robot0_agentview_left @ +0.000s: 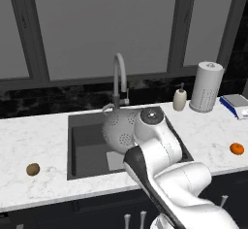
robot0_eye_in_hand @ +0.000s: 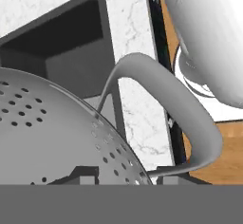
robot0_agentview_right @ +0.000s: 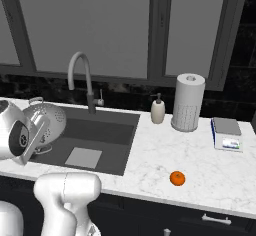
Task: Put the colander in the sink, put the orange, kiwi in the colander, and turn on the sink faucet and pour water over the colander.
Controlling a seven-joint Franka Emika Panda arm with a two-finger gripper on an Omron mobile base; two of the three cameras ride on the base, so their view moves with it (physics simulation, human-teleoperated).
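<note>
Colander [robot0_agentview_left: 118,128] hangs tipped on its side above the sink [robot0_agentview_left: 85,140], carried by the arm, with its pierced wall facing the cameras and one loop handle [robot0_eye_in_hand: 161,104] arching large across the hand view. The gripper [robot0_eye_in_hand: 121,180] seems to be closed on the colander near that handle, though its finger tips are mostly hidden behind the bowl, so the exact hold is a judgement. In the left base view the bowl sits at about 12 o'clock from the arm's elbow, just in front of the sink faucet [robot0_agentview_left: 119,80]; in the right base view it hangs over the basin's 9 o'clock edge.

The step in hand appears to be setting the colander into the sink. To do it well, the arm should roll the bowl back until its low base faces down, then lower it straight onto the lighter square [robot0_agentview_right: 83,157] of the basin floor, keeping the handle off the faucet stem. It should release only once the base rests flat; a tilted release could let the bowl roll.

The kiwi [robot0_agentview_left: 33,169] lies on the counter [robot0_agentview_left: 38,140] at 9 o'clock of the sink, the orange [robot0_agentview_left: 237,148] well apart at 3 o'clock.
</note>
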